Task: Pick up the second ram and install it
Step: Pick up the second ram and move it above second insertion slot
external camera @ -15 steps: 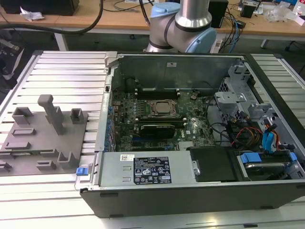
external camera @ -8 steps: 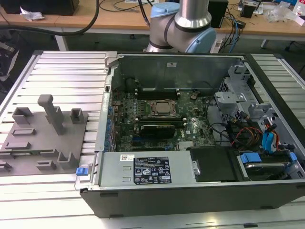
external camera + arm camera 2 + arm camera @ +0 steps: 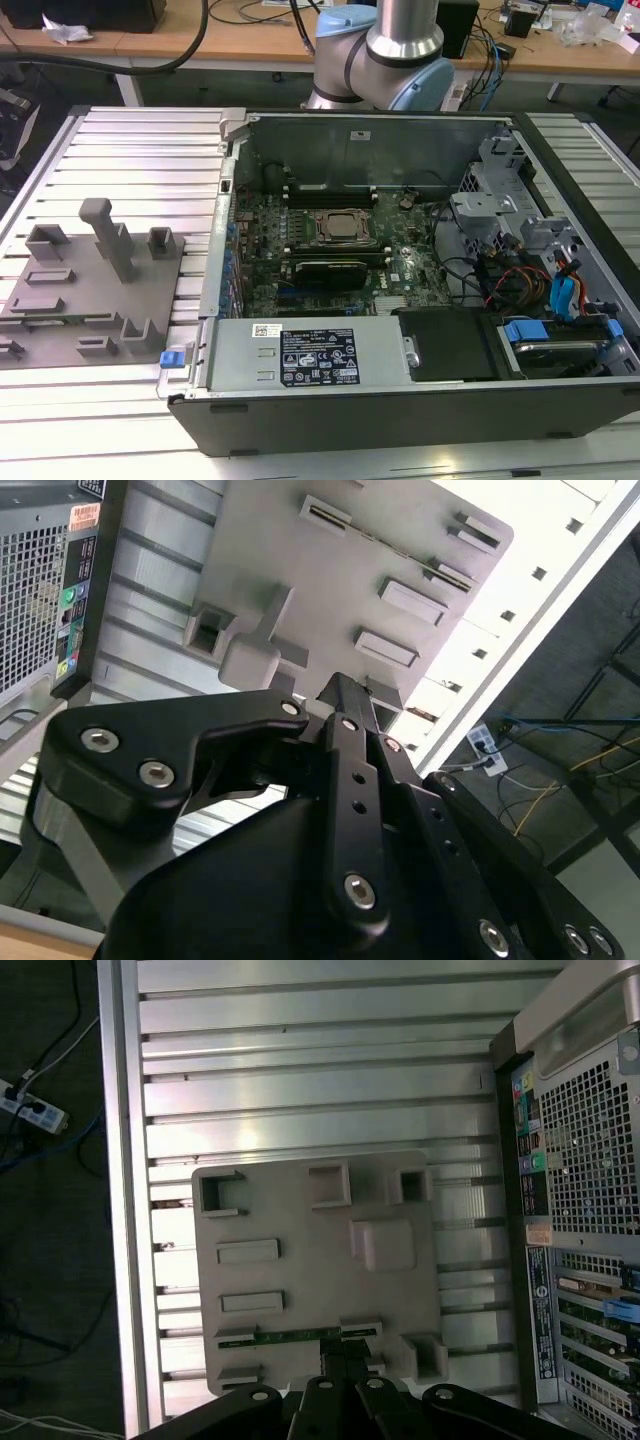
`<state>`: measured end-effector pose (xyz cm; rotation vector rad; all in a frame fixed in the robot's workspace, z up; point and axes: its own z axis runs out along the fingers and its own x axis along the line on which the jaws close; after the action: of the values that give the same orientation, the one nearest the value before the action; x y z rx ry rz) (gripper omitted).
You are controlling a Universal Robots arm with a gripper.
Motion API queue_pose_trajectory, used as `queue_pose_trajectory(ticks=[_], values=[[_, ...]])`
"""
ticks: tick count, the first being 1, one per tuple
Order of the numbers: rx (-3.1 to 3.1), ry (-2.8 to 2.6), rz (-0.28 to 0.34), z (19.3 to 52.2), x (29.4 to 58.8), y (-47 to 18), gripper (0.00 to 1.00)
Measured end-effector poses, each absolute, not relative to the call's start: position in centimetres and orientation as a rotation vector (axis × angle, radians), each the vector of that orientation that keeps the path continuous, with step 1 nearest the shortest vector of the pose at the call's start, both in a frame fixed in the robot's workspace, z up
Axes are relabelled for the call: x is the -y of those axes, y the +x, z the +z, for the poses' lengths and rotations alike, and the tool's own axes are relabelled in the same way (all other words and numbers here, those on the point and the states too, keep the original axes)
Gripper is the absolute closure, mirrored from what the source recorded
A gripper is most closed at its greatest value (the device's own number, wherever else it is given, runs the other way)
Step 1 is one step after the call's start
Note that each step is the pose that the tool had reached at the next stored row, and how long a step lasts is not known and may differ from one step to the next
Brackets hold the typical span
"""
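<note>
Exterior view first, from its left: a grey fixture plate (image 3: 60, 300) with raised holders sits on the slatted metal table (image 3: 130, 160). To its right stands the open computer case (image 3: 400, 400), and the CPU socket (image 3: 338, 227) sits mid-board between long black slots.

The first wrist view looks down on the same plate. The second ram (image 3: 295, 1335) is a thin green stick seated in a narrow holder along the plate's edge, so it is not yet picked up. Its long axis runs parallel to that edge.

The gripper (image 3: 347, 1355) hangs above the plate, clear of the stick. It seems lined up over 1 end portion of the stick rather than its middle, with the rest of the length reaching away to 1 side.

In the second wrist view the gripper (image 3: 345, 690) looks drawn together and is clamped on nothing. This is the 1 arm on the rig, and I judge that what separates it from the ram is mainly height.
</note>
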<state>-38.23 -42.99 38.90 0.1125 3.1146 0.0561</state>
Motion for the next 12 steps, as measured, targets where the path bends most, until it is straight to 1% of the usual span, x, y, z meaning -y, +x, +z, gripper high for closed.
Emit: queue_pose_trajectory(ticks=[12], values=[[-3.113,-0.222,0.060,38.90,42.99,-38.24,0.89]])
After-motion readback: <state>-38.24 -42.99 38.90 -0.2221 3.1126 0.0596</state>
